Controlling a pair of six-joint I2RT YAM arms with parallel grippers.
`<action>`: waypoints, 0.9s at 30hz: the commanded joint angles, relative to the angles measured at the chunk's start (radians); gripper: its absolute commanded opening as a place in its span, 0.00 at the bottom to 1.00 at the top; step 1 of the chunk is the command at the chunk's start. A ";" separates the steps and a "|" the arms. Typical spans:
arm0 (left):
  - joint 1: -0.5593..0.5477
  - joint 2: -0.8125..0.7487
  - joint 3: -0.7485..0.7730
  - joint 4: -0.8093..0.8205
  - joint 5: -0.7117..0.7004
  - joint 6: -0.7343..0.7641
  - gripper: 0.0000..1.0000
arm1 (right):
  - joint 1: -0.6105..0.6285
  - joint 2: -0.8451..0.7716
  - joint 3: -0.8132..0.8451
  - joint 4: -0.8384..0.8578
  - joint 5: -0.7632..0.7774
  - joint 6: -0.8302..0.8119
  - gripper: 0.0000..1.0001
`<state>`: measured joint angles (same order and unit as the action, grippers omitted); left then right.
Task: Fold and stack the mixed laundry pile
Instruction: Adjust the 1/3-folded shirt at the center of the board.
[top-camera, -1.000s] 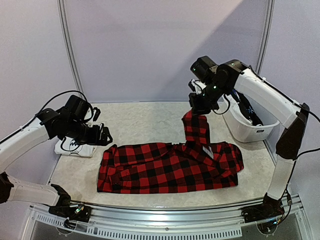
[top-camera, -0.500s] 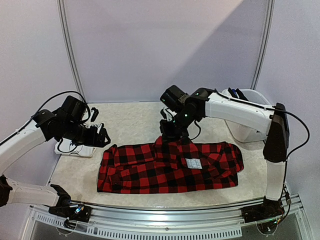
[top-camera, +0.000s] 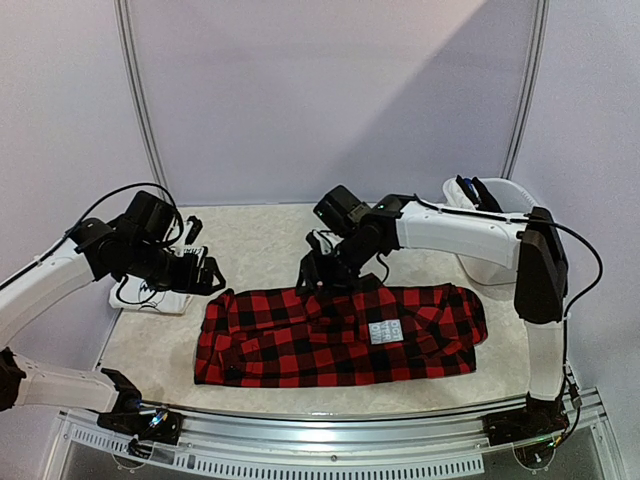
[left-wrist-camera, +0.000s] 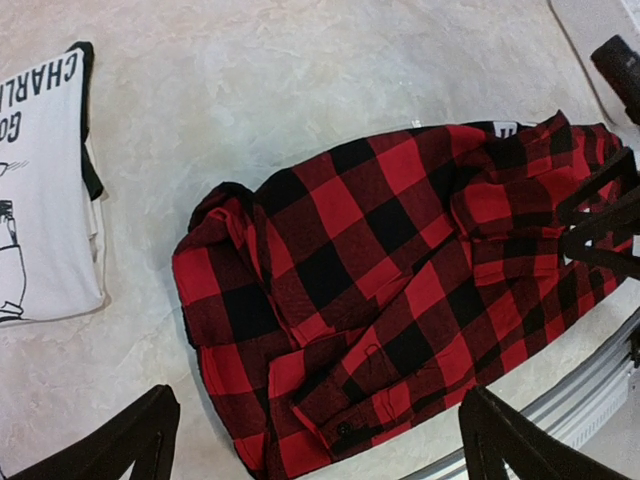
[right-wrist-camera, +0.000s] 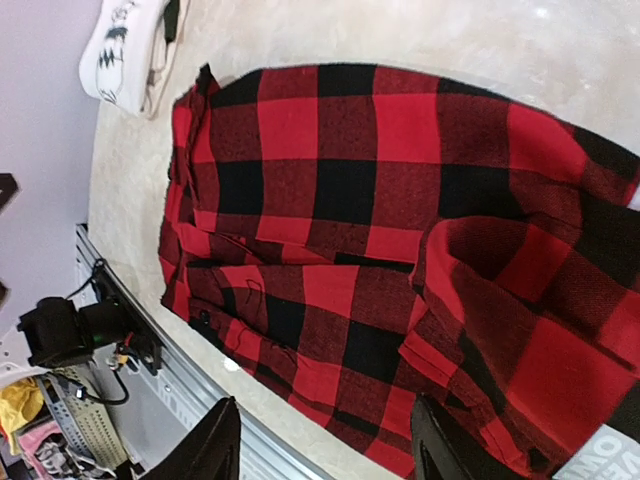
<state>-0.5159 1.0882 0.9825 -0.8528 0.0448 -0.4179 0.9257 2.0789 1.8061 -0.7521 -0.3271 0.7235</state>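
Observation:
A red-black plaid shirt (top-camera: 340, 335) lies spread flat at the table's front, with a white label (top-camera: 385, 331) facing up. My right gripper (top-camera: 315, 278) hovers low over the shirt's far edge, open, with nothing between its fingers (right-wrist-camera: 215, 445). In the right wrist view the plaid (right-wrist-camera: 380, 220) fills the space below that gripper (right-wrist-camera: 325, 445). My left gripper (top-camera: 205, 272) hangs open just left of the shirt. Its wrist view looks down on the plaid's left end (left-wrist-camera: 400, 290). A folded white T-shirt (top-camera: 150, 295) with black print lies at the far left.
A white plastic tub (top-camera: 500, 262) stands at the back right with dark garments (top-camera: 475, 190) sticking out of it. The table's metal front rail (top-camera: 330, 435) runs just beyond the shirt's near edge. The right arm spans the table from the right side.
The right gripper carried a lifted part of the plaid shirt down and to the left, laid it on the shirt, and opened. The left arm stayed put.

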 joint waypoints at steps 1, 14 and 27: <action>0.010 0.065 0.039 0.046 0.095 0.008 1.00 | -0.065 -0.147 -0.075 -0.013 0.028 -0.017 0.60; -0.165 0.288 0.143 0.177 0.225 0.017 0.88 | -0.230 -0.486 -0.454 -0.096 0.240 0.016 0.62; -0.381 0.535 0.260 0.178 0.158 0.060 0.82 | -0.343 -0.543 -0.629 -0.033 0.194 -0.002 0.57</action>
<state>-0.8391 1.5681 1.1885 -0.6765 0.2352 -0.3832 0.6060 1.5482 1.2034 -0.8162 -0.1120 0.7422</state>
